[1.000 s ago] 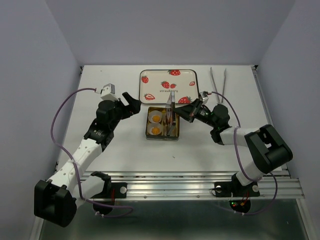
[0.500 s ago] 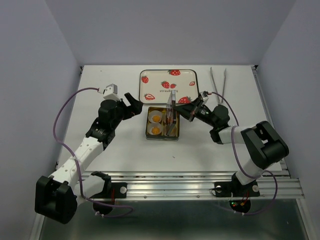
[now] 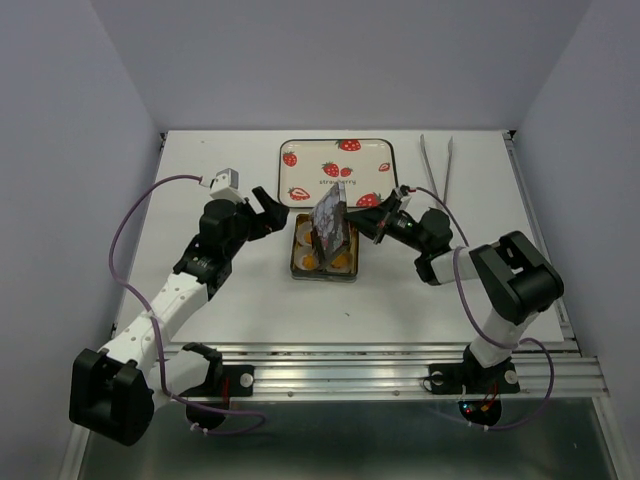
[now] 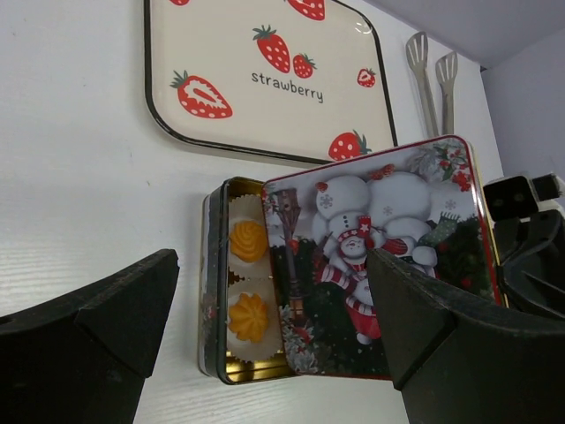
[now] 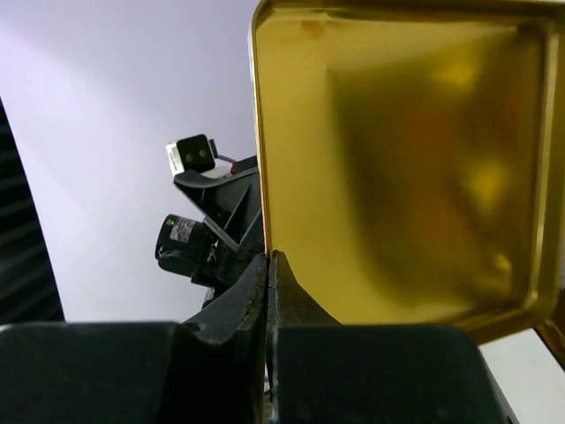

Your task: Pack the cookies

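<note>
Cookies (image 4: 248, 240) sit in paper cups (image 4: 237, 210) inside the tin (image 4: 210, 291), mid-table, just below the strawberry tray (image 4: 265, 124). From the right, the right gripper (image 3: 371, 226) is clamped on the lid (image 4: 388, 265), which leans over the tin and looks set to drop leftward. The left gripper (image 3: 268, 208) hangs wide apart and empty, just left of the tin. Only the left wrist view shows two cookies clearly; the right wrist view just gets the lid's gold underside.

Robotics lab work cell: plain grey-lavender walls (image 3: 330, 60) close in a white table (image 3: 250, 310) on three sides, while the left arm (image 3: 165, 300) and right arm (image 3: 510, 290) rise from an aluminium rail (image 3: 350, 372) across the bottom of the frame (purple cables (image 3: 113, 262) trailing loose).
</note>
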Robot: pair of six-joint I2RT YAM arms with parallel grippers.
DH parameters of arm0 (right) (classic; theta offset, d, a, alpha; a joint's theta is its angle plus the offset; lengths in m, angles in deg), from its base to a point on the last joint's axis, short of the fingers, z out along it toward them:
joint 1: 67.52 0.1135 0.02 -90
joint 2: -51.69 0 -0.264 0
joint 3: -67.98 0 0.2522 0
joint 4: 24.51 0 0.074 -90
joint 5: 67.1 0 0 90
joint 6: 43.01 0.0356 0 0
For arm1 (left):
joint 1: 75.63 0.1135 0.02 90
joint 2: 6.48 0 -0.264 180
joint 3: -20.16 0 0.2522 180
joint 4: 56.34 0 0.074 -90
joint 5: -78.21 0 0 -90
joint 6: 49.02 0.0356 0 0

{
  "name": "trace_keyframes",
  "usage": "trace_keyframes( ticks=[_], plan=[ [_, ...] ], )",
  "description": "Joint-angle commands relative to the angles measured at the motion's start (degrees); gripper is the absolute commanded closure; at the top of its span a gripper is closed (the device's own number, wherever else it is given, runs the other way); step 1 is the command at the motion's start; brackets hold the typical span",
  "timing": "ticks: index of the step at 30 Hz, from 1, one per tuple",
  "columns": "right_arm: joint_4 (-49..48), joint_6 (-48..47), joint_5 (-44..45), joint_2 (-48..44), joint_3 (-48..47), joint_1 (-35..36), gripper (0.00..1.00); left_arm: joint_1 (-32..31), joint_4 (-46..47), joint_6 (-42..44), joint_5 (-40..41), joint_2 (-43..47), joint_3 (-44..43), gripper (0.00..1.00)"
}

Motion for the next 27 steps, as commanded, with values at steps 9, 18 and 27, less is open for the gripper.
trace_keyframes(
  ticks=[9, 18, 27],
  plan=[
    [-20.2, 3.5, -0.5, 4.1, -0.2, 0.0, 0.93, -0.6, 1.8, 0.1, 0.1, -0.5, -3.0, 0.01],
    [-21.1, 3.3, -1.0, 3.6, 2.2, -2.3, 0.79, -0.9, 1.8, 0.1, 0.2, -3.7, -4.1, 0.01],
    [-8.2, -6.3, -2.2, -2.5, 6.1, -5.8, 0.57, -1.3, 1.9, 0.0, 0.5, -4.9, -3.7, 0.01]
  ],
)
